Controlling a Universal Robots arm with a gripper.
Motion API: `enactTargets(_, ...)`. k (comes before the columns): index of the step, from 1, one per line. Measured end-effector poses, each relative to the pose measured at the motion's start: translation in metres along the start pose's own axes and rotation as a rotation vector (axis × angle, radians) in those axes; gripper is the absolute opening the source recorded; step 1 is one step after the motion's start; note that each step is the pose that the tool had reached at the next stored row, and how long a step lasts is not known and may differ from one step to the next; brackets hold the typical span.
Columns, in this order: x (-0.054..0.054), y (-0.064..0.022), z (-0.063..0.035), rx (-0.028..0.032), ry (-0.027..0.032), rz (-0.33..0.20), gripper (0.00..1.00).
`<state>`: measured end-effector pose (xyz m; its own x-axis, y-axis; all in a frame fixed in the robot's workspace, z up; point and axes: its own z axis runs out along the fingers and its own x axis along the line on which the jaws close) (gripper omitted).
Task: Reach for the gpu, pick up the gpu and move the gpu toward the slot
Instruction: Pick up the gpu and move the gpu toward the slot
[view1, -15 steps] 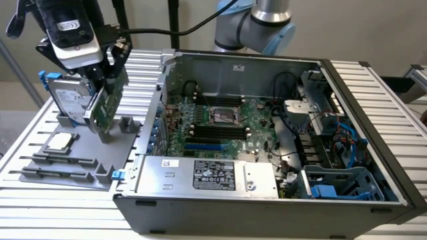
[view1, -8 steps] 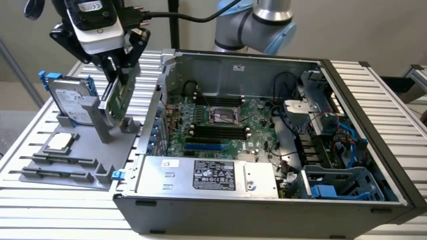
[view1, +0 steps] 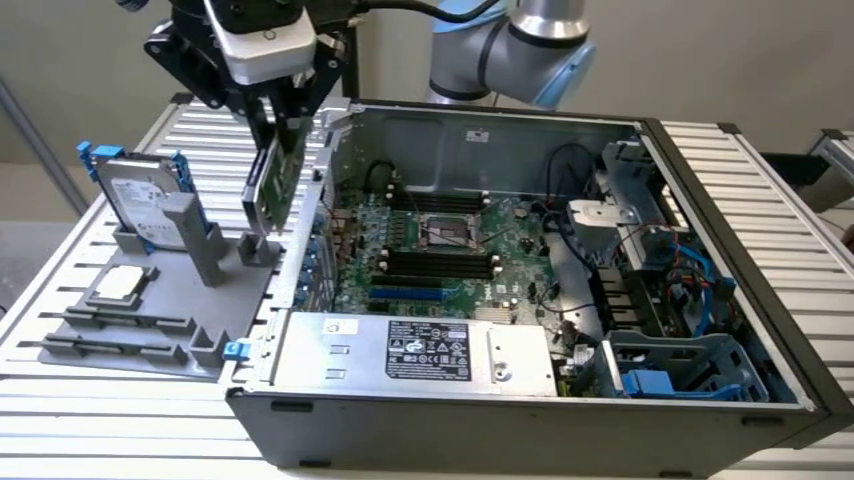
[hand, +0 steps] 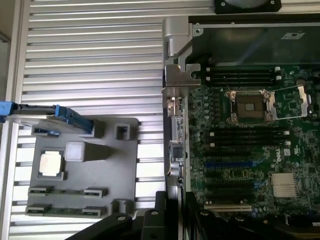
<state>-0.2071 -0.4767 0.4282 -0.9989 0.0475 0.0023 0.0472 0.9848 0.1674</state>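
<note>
The gpu (view1: 272, 185) is a thin green card standing on edge, and my gripper (view1: 284, 118) is shut on its upper edge. It hangs just above the grey holder's posts (view1: 256, 250), beside the open computer case's wall at the exterior view's left. The wrist view looks down on the grey holder and the open case, with my gripper (hand: 175, 202) closed around the card. The blue expansion slot (view1: 407, 295) (hand: 232, 164) sits on the motherboard inside the case, apart from the card.
A grey holder tray (view1: 200, 345) (hand: 120, 165) carries an upright hard drive with blue rails (view1: 140, 205) (hand: 37, 116), a square processor chip (view1: 118, 285) (hand: 51, 164) and two memory sticks (view1: 120, 322). Inside the case (view1: 534, 425) are a power supply (view1: 414, 350) and cables.
</note>
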Motion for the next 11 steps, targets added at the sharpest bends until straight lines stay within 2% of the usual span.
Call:
enactTargets(4, -0.018, 0.0008, 0.0000, -0.0063, 0.0004, 0.000, 0.26)
enactTargets(11, -0.050, 0.0023, 0.0002, -0.0065, 0.0016, 0.000, 0.26)
